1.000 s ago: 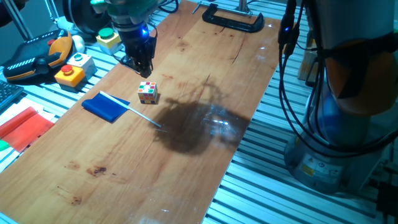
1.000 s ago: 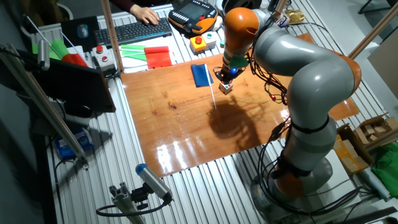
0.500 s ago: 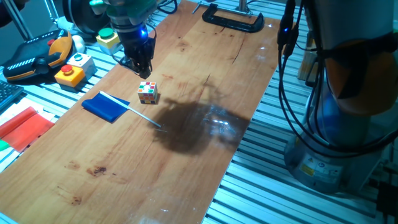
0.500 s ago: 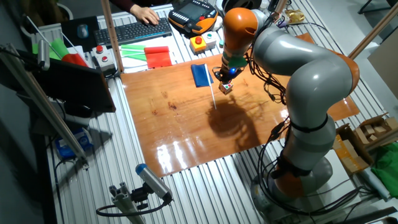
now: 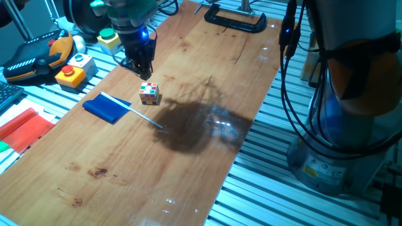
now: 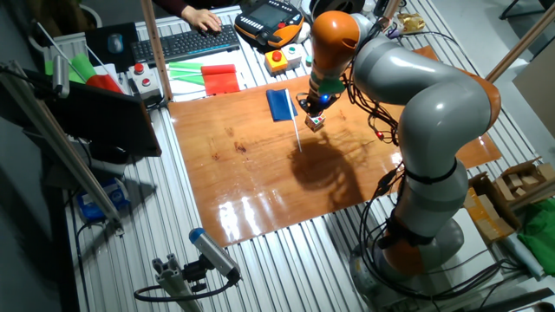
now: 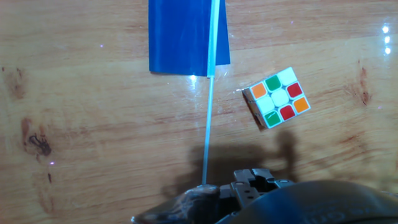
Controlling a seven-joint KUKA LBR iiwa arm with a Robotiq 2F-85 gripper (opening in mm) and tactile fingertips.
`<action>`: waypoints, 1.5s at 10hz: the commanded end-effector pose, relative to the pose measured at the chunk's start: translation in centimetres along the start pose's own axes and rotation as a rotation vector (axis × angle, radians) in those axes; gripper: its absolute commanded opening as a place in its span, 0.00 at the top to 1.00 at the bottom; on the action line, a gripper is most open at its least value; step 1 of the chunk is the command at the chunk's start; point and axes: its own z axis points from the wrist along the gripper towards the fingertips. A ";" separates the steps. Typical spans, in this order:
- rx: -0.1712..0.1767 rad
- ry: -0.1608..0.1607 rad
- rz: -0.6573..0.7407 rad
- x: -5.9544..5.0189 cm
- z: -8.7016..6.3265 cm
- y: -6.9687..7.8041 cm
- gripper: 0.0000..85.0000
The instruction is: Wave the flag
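Nothing moved, end effector [image 5: 143, 66] hovers beside flag [image 5: 108, 107], shut

A small multicoloured puzzle cube [image 5: 149, 93] sits on the wooden tabletop [image 5: 207, 56]. At the far end of the board lies a black clamp [image 5: 235, 18]. Off the board's edge stand a yellow box with a red button [image 5: 71, 75] and another with a green button [image 5: 108, 39]. A red sheet [image 6: 220, 80] lies near a black keyboard [image 6: 186, 43], where a person's hand [image 6: 199, 17] rests.
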 end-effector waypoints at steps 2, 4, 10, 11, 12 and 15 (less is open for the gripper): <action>0.000 0.000 0.000 0.1 -0.1 0.0 0.99; 0.000 -0.001 -0.003 0.1 -0.1 0.0 0.99; 0.016 -0.009 -0.004 0.3 -0.6 -0.2 0.99; 0.021 -0.011 -0.004 0.3 -0.6 -0.1 0.99; 0.021 -0.009 -0.004 0.3 -0.7 0.1 0.99; 0.021 -0.007 -0.001 0.2 -0.7 0.3 0.99</action>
